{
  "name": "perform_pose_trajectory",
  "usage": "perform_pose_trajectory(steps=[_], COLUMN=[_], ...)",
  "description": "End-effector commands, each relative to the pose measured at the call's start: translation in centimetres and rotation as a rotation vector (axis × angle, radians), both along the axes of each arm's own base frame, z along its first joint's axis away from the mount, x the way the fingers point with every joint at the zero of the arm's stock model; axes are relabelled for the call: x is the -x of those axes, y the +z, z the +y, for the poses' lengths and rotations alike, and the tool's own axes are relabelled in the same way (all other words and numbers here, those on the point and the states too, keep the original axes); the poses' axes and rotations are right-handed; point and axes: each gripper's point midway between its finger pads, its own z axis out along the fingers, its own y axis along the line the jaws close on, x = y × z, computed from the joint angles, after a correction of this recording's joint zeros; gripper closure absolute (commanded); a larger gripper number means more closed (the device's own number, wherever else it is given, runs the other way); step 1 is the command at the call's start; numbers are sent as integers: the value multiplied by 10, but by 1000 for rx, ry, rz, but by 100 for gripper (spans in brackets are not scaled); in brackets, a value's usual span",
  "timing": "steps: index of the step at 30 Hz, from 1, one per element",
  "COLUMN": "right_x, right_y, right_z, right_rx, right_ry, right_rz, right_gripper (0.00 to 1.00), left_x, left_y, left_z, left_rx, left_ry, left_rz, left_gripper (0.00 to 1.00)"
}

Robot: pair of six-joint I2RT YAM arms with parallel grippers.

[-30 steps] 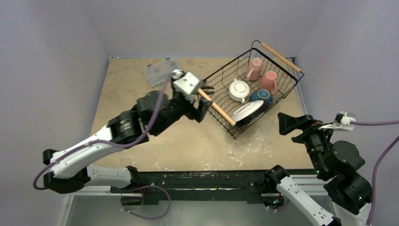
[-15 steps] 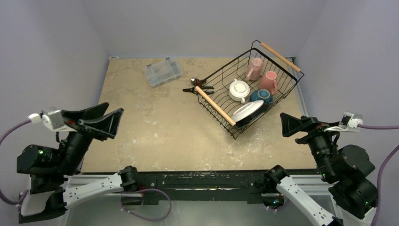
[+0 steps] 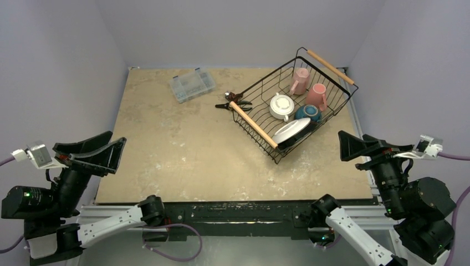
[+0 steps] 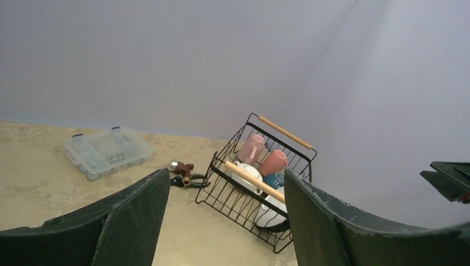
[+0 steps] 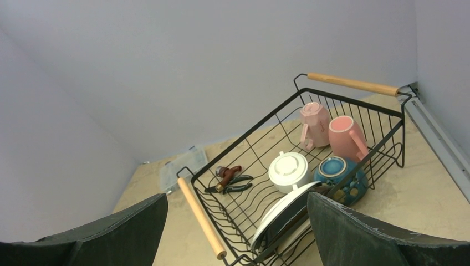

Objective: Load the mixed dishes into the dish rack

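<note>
The black wire dish rack point(image 3: 255, 126) with wooden handles stands at the table's far right. Inside it are two pink mugs point(image 3: 300, 80) point(image 3: 317, 95), the white two-handled cup point(image 3: 282, 105) upside down, the blue bowl point(image 3: 307, 113), and the cream plate point(image 3: 291, 131) leaning on edge against a darker plate. The right wrist view shows the same: mugs point(image 5: 314, 123), cup point(image 5: 288, 170), bowl point(image 5: 338, 176), plate point(image 5: 282, 213). My left gripper point(image 3: 118, 137) is open and empty at the near left, far from the rack point(image 4: 255, 183). My right gripper point(image 3: 341, 145) is open and empty, near the rack's right.
A clear plastic compartment box point(image 3: 192, 85) lies at the back left of the table. A small black-and-red hand tool point(image 3: 233, 101) lies just outside the rack's left corner. The right table edge runs close by the rack.
My left arm has pulled back from the rack's near handle to the near-left corner, gripper open. My right arm has drawn back a little to the right.
</note>
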Motion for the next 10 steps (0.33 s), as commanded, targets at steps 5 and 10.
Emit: perform_pose_trajectory(steps=[5, 10], right_x=[-7, -11], right_y=[15, 7], right_z=[-2, 0], right_rx=[-24, 18], right_ry=[-32, -31], right_rz=[-25, 1], right_gripper=[1, 1], left_x=[-3, -4], left_y=[3, 8], left_z=[-16, -24], left_rx=[-51, -63], left_ry=[-18, -31], left_rz=[-11, -21], left_gripper=[26, 26])
